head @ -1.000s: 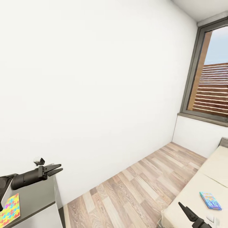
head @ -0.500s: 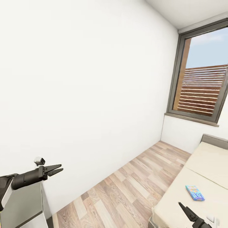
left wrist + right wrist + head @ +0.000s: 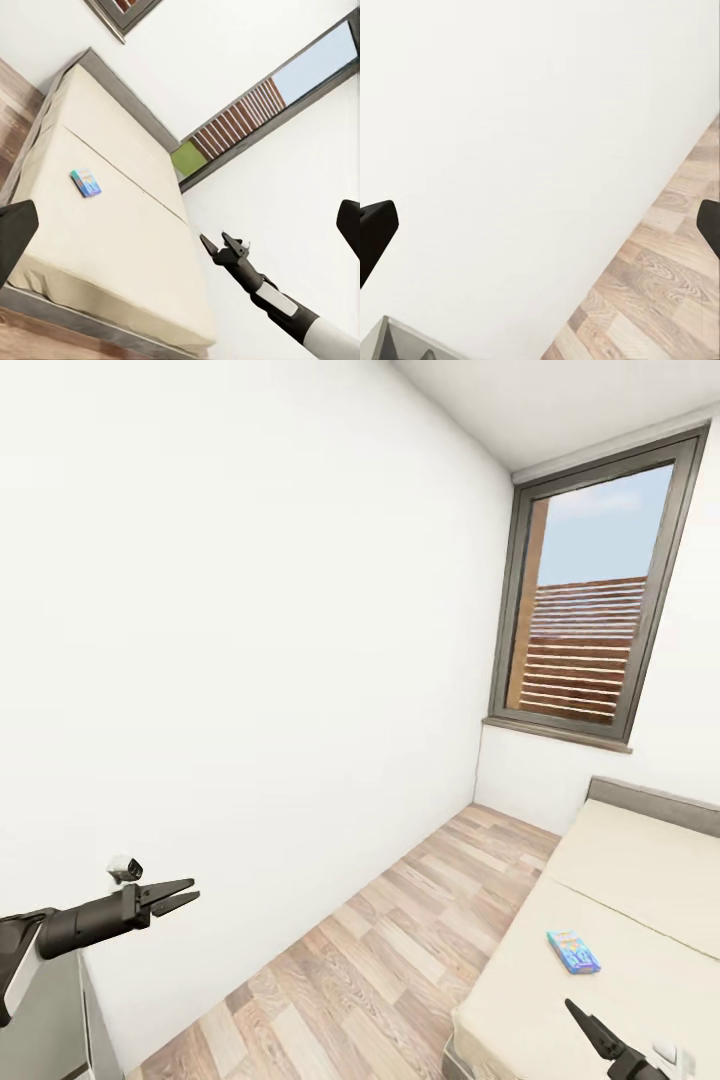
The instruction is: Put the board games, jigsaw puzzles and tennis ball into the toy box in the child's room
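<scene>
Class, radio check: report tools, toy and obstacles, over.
Left tool open, empty. Right tool open, empty. Small blue square board game box lying flat on beige bed. Wood-plank floor between.

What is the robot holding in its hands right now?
Nothing. The left gripper is open and empty in the air, and so is the right gripper. The small blue board game lies untouched on the bed.

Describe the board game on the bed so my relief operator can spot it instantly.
Find the wide beige bed under the dark-framed window. On its cover lies one small blue printed box, the board game: the one colourful item on that plain surface.
</scene>
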Controlling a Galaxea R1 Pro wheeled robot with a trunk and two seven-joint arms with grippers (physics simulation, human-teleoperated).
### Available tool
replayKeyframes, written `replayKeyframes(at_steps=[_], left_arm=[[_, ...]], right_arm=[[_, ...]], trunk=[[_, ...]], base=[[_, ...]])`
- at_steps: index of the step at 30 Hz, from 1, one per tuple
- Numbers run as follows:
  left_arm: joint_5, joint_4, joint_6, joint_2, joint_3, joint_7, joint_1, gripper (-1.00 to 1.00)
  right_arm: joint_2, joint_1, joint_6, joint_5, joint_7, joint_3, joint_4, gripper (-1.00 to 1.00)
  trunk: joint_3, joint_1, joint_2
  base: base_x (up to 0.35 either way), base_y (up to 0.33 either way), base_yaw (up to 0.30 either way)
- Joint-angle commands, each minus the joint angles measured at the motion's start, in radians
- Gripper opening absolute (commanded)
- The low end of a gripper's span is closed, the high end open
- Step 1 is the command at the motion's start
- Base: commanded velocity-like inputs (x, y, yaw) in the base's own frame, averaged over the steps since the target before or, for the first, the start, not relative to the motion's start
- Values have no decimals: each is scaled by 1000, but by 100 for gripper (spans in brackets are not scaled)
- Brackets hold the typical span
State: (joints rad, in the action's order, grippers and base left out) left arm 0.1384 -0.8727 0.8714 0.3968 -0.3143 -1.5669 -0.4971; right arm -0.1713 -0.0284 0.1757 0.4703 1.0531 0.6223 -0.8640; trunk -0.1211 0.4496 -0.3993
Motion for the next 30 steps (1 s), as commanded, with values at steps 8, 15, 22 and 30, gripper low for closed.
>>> replayKeyframes(at_steps=[8,15,22,30], left_arm=[[0,0,11,0,0,-3,0,100],[0,0,11,1,0,-2,0,100],[-1,0,11,1,0,-2,0,100],[1,4,11,1,-7,-4,0,100]], right_arm=[[-5,-1,12,7,-7,1,11,100],[-5,-1,11,7,-8,2,24,100],[-6,-2,11,7,-9,2,43,100],[-6,-2,8,7,-10,2,45,100]], trunk=[[-9,0,-1],[-17,0,-1],[-17,0,-1],[-6,0,-1]], base=[[0,0,-226],[0,0,-213],[0,0,-100],[0,0,-78]])
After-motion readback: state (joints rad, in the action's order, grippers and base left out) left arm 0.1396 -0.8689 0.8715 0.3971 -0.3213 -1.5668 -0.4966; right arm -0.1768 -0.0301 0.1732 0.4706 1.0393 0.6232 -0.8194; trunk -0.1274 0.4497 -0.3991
